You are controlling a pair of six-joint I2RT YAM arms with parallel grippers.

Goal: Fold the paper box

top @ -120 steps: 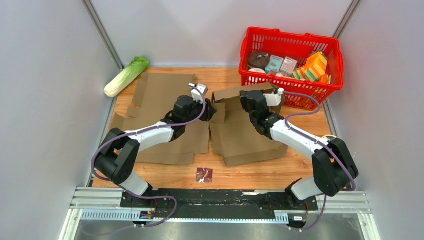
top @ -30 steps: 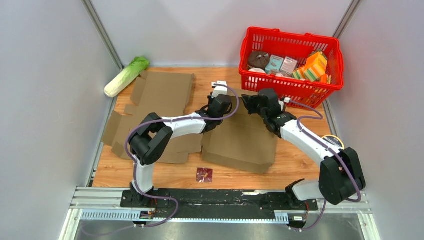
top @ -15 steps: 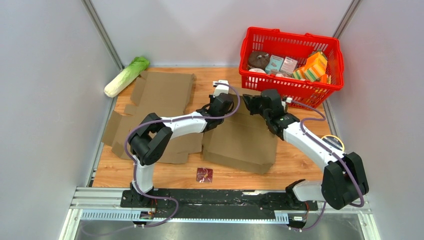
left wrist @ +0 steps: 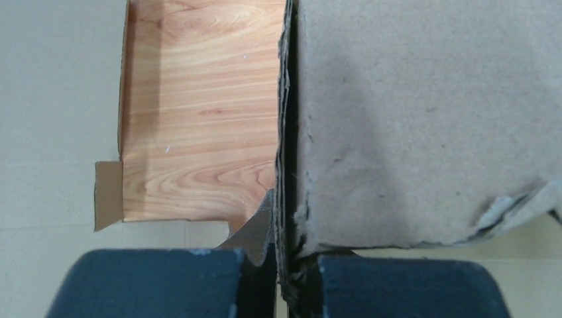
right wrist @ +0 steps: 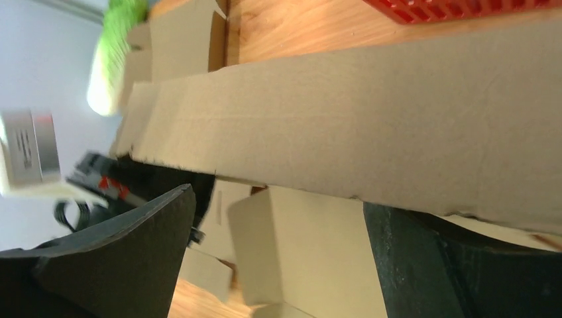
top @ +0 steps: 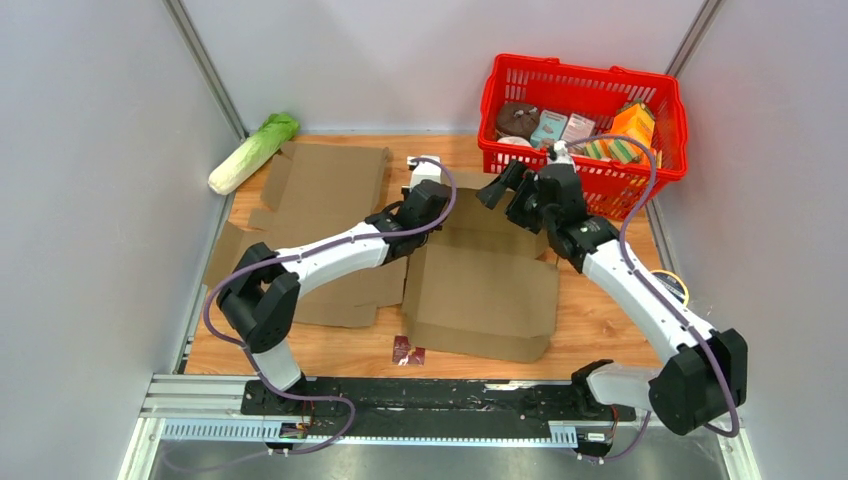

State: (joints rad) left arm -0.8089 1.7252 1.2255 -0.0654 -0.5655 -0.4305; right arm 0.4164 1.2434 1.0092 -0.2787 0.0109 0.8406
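The paper box (top: 485, 285) is a brown cardboard blank lying partly unfolded mid-table, its far flap (top: 470, 205) raised. My left gripper (top: 426, 214) is at the box's far left corner. In the left wrist view it (left wrist: 286, 265) is shut on a frayed upright cardboard edge (left wrist: 286, 165), with wood table (left wrist: 199, 112) behind. My right gripper (top: 503, 197) hovers above the far flap, open. In the right wrist view it (right wrist: 278, 199) stands wide, the flap (right wrist: 397, 126) crossing just beyond the fingers (right wrist: 119, 258), untouched.
A second flat cardboard sheet (top: 320, 190) lies to the left, partly under the left arm. A napa cabbage (top: 255, 150) rests by the back left wall. A red basket (top: 580, 70) of groceries stands back right. A small dark packet (top: 408, 350) lies near the front edge.
My right gripper let go of the far flap, opened wide and rose toward the basket. My left gripper closed on the box's edge; the box slid nearer.
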